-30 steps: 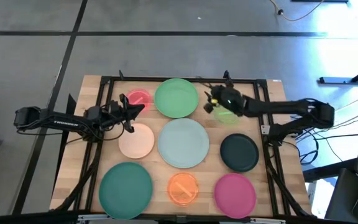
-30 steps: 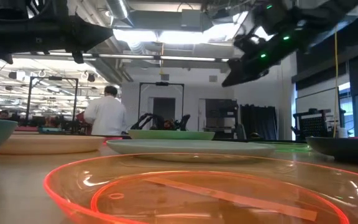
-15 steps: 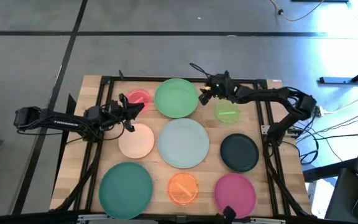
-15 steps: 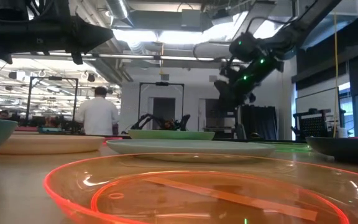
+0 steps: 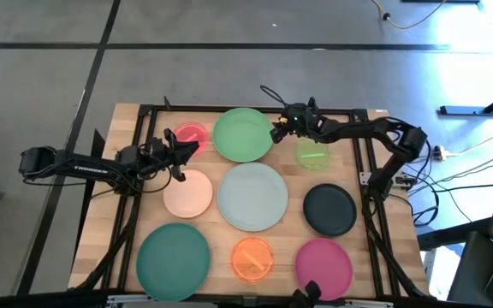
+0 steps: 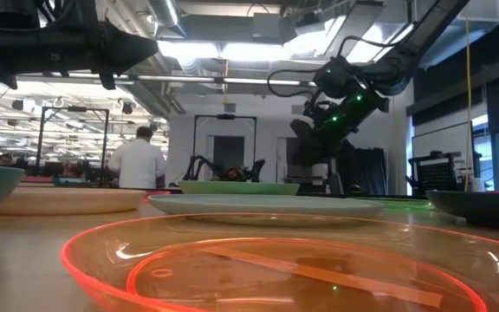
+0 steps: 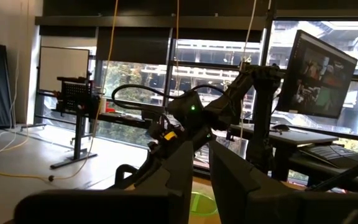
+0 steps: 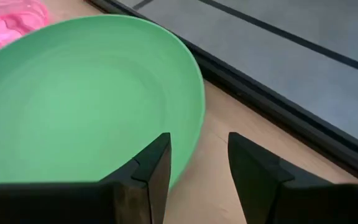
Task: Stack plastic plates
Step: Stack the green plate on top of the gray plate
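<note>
Wooden worktop (image 5: 375, 222): right pincer (image 8: 194, 163) gapes empty at the green plate (image 5: 243, 133) rim; left pincer (image 5: 197, 145), slightly parted, empty, hovers by the pink plate (image 5: 190, 135).

Bright ceiling-light glare; near orange plate (image 6: 267, 269) blurred

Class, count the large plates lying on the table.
3: green plate at the far edge, pale mint plate in the centre, teal plate at the near-left corner. None looks hidden.
</note>
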Available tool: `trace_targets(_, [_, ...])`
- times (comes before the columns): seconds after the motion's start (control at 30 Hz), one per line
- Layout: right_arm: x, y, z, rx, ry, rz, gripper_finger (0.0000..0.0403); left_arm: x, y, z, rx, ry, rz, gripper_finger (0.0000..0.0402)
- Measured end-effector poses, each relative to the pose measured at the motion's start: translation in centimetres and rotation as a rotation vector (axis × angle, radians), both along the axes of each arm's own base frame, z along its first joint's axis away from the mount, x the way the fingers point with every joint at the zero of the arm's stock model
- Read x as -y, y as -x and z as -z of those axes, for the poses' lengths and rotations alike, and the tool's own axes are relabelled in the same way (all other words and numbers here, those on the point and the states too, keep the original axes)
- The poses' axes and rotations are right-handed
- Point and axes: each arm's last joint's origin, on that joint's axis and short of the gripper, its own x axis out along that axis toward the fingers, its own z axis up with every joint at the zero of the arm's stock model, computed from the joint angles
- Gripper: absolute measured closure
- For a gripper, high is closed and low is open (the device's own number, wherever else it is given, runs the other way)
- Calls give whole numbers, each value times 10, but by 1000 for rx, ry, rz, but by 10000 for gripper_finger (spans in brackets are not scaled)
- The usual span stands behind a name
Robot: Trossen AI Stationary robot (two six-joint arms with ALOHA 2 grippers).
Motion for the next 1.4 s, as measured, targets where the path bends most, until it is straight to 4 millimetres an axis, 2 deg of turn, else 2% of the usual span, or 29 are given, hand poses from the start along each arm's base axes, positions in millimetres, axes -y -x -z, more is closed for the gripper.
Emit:
trace_targets(0.13, [4, -3, -7, 28, -16, 10, 251, 0, 0, 0, 0, 1, 0, 356])
trace_targets(0.3, [17, -20, -18, -22, -44, 8, 251, 0, 0, 0, 0, 1, -3, 356])
trace_targets(0.47, [30, -39, -21, -92, -79, -3, 251, 0, 0, 0, 1, 1, -4, 356])
trace_targets(0.67, [40, -55, -10, -215, -166, -10, 251, 0, 0, 0, 0, 1, -4, 356])
trace_targets(0.97, [39, -60, 17, -281, -269, -57, 251, 0, 0, 0, 0, 1, -4, 356])
trace_targets(1.4, [38, -58, 25, -301, -284, -56, 251, 0, 0, 0, -1, 0, -5, 356])
